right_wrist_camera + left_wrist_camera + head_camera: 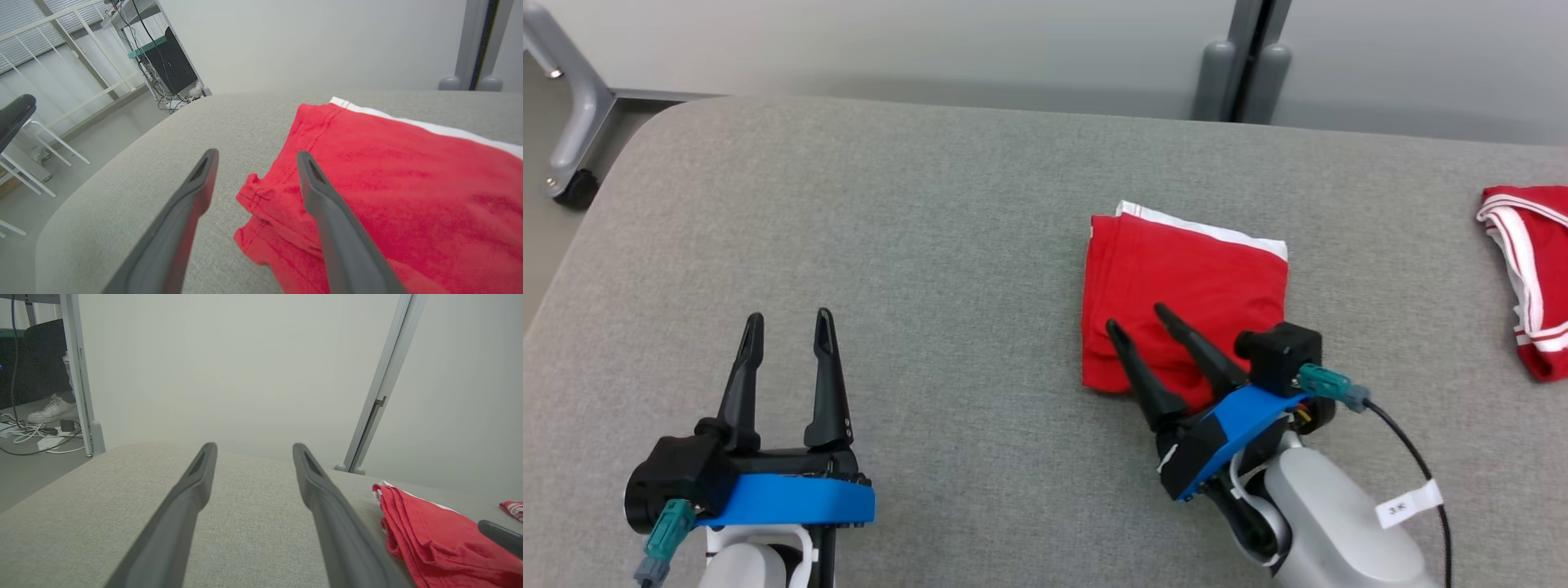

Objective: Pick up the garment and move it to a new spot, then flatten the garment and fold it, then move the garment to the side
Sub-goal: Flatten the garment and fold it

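I have my right gripper [1136, 317], fingers spread and empty, over the folded garment's [1184, 278] near left corner, far closer than my left gripper [790, 314], also spread

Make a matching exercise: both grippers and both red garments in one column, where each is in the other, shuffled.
1 left gripper
2 right gripper
3 folded garment
4 striped garment

A right edge of the table
B open over bare table
C open at folded garment's near corner
D mid-table, white band on far side

Pairs: 1-B, 2-C, 3-D, 4-A
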### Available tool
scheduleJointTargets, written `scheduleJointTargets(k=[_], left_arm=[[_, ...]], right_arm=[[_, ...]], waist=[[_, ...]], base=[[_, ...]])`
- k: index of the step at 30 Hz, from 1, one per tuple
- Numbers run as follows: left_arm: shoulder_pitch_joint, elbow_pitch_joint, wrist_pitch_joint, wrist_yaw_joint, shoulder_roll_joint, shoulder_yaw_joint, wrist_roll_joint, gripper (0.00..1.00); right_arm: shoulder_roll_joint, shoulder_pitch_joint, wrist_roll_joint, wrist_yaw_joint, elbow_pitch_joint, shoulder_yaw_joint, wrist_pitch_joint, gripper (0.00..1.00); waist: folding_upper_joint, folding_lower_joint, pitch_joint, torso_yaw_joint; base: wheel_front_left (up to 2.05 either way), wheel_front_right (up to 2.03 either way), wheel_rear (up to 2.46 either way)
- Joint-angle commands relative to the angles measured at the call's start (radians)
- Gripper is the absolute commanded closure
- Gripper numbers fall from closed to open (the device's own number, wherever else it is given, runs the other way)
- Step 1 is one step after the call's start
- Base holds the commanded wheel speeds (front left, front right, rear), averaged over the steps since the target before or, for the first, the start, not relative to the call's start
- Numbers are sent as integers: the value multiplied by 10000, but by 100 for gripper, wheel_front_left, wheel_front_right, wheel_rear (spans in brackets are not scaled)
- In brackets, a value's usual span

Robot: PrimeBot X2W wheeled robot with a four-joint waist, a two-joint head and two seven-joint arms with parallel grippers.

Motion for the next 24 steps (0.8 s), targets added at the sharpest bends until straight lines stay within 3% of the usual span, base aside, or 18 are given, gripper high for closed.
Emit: scheduleJointTargets(k=[1,5,13,24], left_arm=[[71,12,-26,33,-14,3,60,0],[143,77,-26,6,-12,67,144,0],[241,215,-26,15,56,237,332,0],[494,280,-26,134,278,390,503,0]], right_arm=[[-201,29,-171,8,-110,-31,-160,0],[-559,267,-621,8,-533,-371,-503,0],[-990,1201,-1529,6,-1747,-2175,-729,0],[-523,2925,-2592,6,-3516,-4475,-239,0]], waist=[[0,0,-97,-121],[0,0,-294,-423],[0,0,-643,-1078],[0,0,-869,-1715]], base=[[0,0,0],[0,0,0],[0,0,0],[0,0,0]])
